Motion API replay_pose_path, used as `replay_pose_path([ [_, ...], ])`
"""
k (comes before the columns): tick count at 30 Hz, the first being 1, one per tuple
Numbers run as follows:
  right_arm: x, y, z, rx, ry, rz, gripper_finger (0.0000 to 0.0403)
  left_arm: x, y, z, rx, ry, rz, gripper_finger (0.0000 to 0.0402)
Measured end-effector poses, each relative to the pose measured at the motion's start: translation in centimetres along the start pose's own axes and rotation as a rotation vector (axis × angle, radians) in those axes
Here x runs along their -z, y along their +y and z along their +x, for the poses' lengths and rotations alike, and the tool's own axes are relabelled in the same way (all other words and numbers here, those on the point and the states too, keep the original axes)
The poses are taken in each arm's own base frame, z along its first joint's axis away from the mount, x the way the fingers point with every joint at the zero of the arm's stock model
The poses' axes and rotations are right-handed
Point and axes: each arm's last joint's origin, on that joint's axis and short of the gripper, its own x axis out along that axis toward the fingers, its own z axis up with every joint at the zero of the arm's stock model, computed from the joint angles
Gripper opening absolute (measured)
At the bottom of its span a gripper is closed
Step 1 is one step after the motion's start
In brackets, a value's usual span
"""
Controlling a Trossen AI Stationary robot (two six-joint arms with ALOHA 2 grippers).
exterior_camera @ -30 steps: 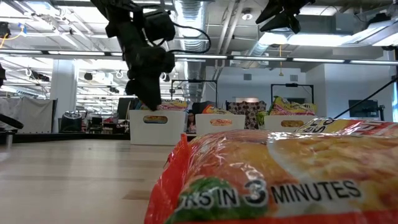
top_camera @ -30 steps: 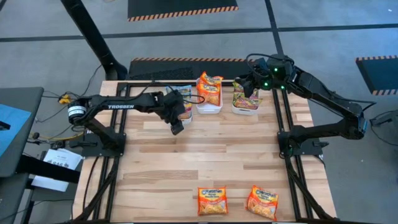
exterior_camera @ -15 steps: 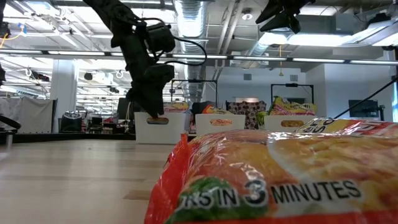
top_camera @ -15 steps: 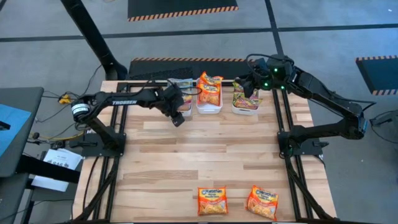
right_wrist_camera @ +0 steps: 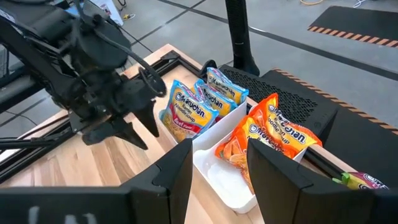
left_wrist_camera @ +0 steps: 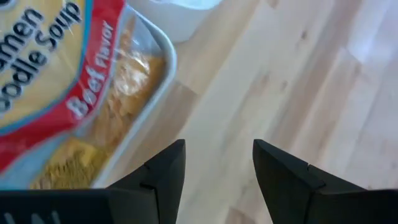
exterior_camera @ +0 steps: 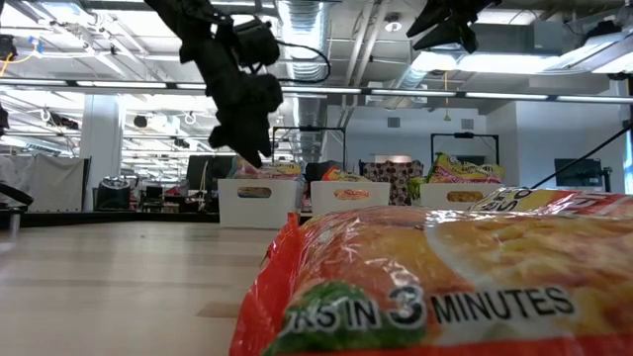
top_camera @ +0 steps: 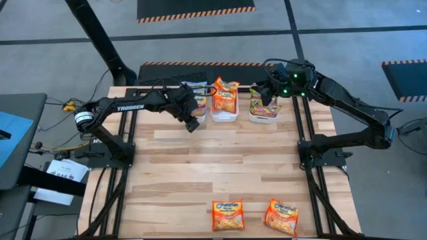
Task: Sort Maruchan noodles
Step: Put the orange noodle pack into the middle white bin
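Two orange-red Maruchan noodle packets (top_camera: 228, 215) (top_camera: 281, 217) lie flat near the table's near edge; one fills the foreground of the low view (exterior_camera: 445, 287). Three white trays stand along the far edge. The left tray (top_camera: 200, 112) holds pale yellow-blue packets (right_wrist_camera: 186, 112), the middle tray (top_camera: 224, 117) orange ones (right_wrist_camera: 273, 140), the right tray (top_camera: 263, 120) green-yellow ones (top_camera: 265, 105). My left gripper (top_camera: 193, 125) (left_wrist_camera: 217, 165) hangs open and empty above the wood, just on the near side of the left tray. My right gripper (top_camera: 261, 93) (right_wrist_camera: 219, 168) is open and empty, high over the right tray.
A wide stretch of bare wooden table (top_camera: 220, 167) lies between the trays and the two near packets. Black frame rails (top_camera: 127, 153) (top_camera: 308, 153) run along both table sides. A beef-flavor packet (left_wrist_camera: 62, 93) shows close up in the left tray in the left wrist view.
My left gripper has gone toward the table's far edge, closer to the left tray, staying open and empty.
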Motion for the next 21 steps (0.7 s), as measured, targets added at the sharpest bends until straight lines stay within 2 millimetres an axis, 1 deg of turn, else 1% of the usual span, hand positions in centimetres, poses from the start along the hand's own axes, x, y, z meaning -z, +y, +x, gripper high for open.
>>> replay_pose_path([
  [2, 0.0, 0.0, 0.0, 0.001, 0.005, 0.0, 0.0175, 0.0, -0.7, -0.8, -0.002, 0.013, 0.011, 0.0173],
  [5, 0.1, 0.0, 0.0, 0.002, 0.013, -0.011, 0.0176, -0.3, -1.9, -2.3, 0.02, -0.012, 0.017, 0.0173],
  [10, 0.6, 0.6, 0.0, -0.045, 0.052, -0.104, 0.0186, -0.4, -3.9, -5.0, 0.076, -0.088, 0.019, 0.0174],
  [13, 1.1, 1.4, 0.0, -0.081, 0.09, -0.109, 0.0203, -0.1, -5.0, -6.7, 0.114, -0.13, 0.038, 0.0174],
  [18, 2.6, 3.0, -0.2, -0.13, 0.201, -0.074, 0.0236, 0.5, -6.2, -9.7, 0.169, -0.213, 0.074, 0.0174],
  [21, 3.7, 4.1, -0.5, -0.156, 0.296, -0.011, 0.0245, 1.0, -6.8, -11.3, 0.2, -0.256, 0.094, 0.0174],
])
